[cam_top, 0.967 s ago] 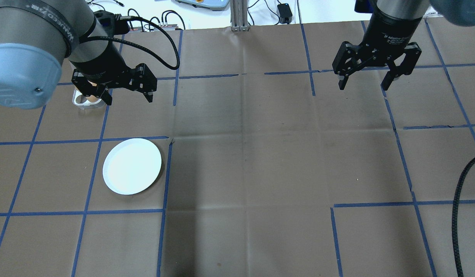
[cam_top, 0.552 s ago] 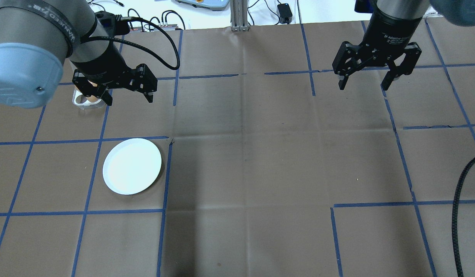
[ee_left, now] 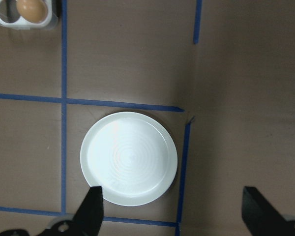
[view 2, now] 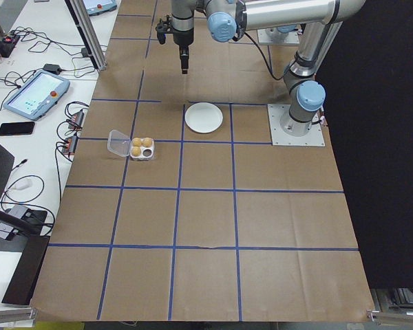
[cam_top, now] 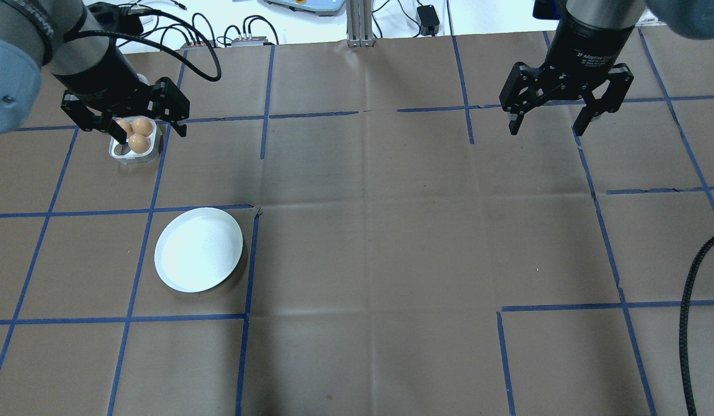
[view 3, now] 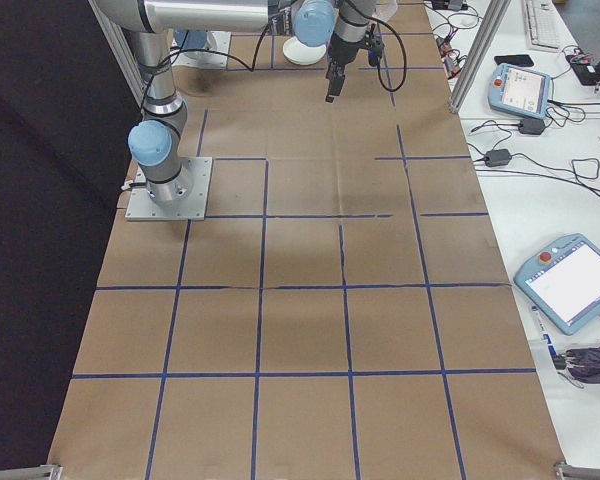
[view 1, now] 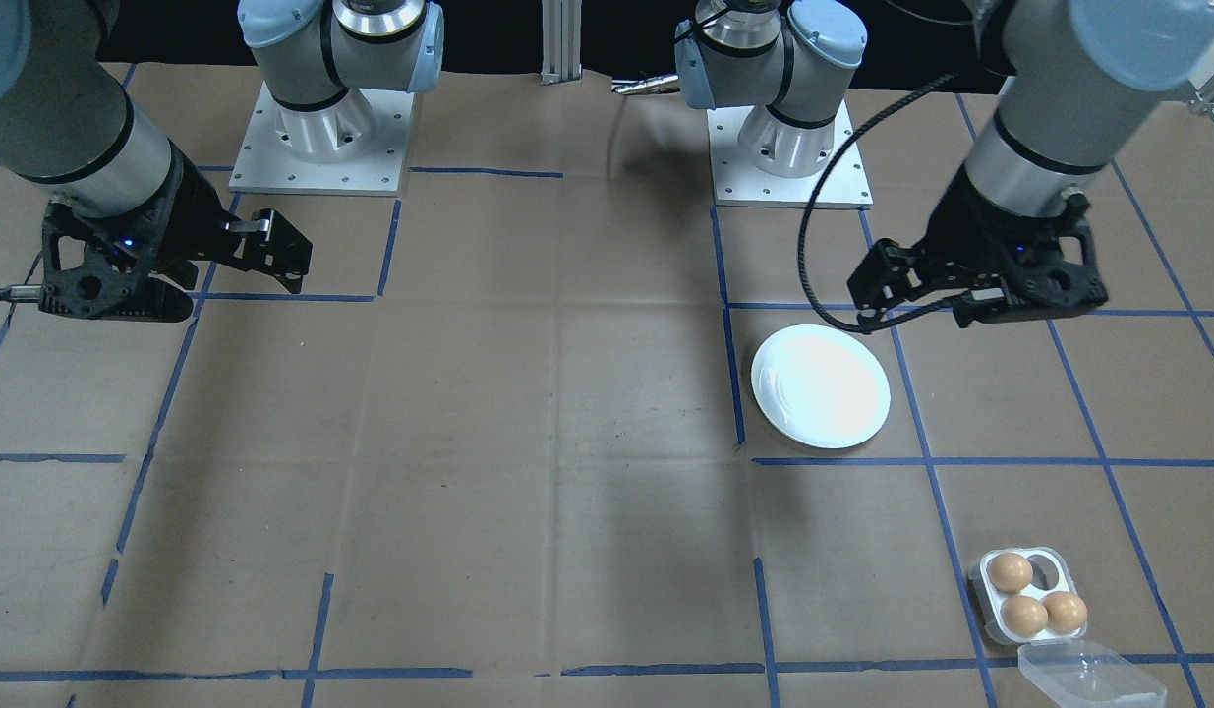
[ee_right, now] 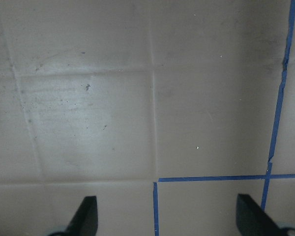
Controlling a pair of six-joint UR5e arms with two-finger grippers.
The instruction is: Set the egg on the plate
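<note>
Front-facing view: left tool (view 1: 911, 305) hangs above the table (view 1: 567, 393) just behind the plate (view 1: 820, 387), fingers spread wide, nothing held. Right tool (view 1: 243, 261) likewise wide open and empty, well apart on the other side. Egg tray (view 1: 1029, 595) near the front edge holds three eggs (view 1: 1011, 571); clear lid (view 1: 1088, 676) just beside it.

Overhead view: left arm reaches forward, wrist pointing down, tool short of the tray. Plate bare, nearer the robot than the tray. Right arm vertical, tool parted over bare paper.

Left wrist view: plate below, between both fingertips (ee_left: 92, 209); one egg visible at the top corner.

Right wrist view: only paper and blue tape (ee_right: 278, 105).
</note>
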